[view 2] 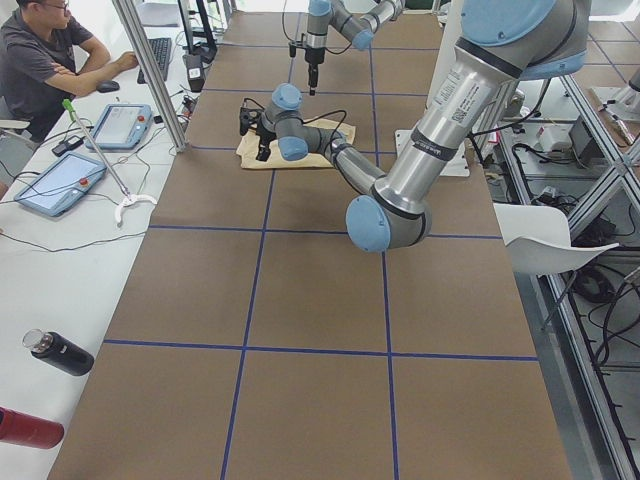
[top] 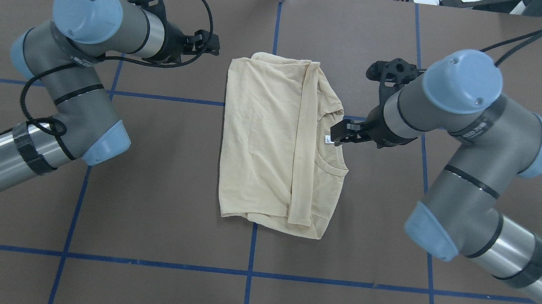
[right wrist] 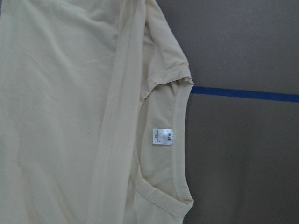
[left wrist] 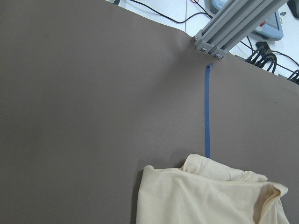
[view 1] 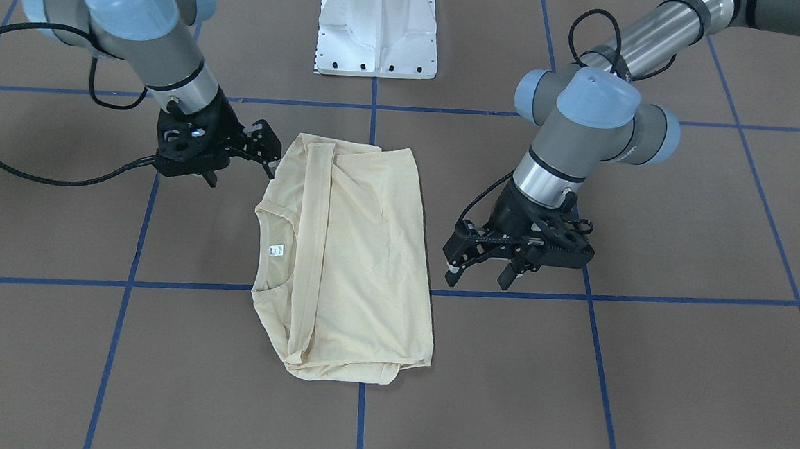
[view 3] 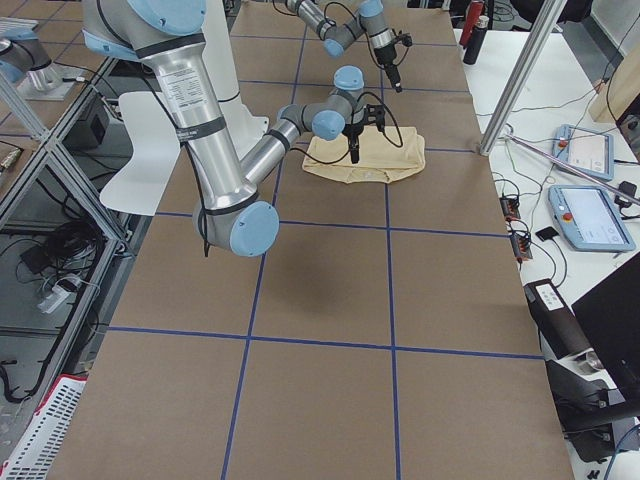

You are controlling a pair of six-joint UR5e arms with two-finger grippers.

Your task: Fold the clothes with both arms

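Note:
The clothes are one cream-yellow shirt (view 1: 364,250) (top: 262,136), folded into a flat rectangle in the middle of the brown table. Its collar and small white neck label (right wrist: 163,136) (top: 328,139) face the robot's right side. My right gripper (view 1: 241,174) (top: 342,132) hovers open just off the collar edge and holds nothing. On the opposite side, my left gripper (view 1: 478,278) (top: 206,47) stands open and empty beside the shirt's far corner (left wrist: 210,196). Neither wrist view shows any fingers. No print shows on the upturned side.
The white pedestal base (view 1: 378,36) stands at the robot's side of the table. Blue tape lines (top: 252,251) grid the brown surface. A person (view 2: 40,60) sits at a side desk with tablets (view 2: 125,125) and bottles (view 2: 60,352). An aluminium post (left wrist: 233,28) rises at the far edge.

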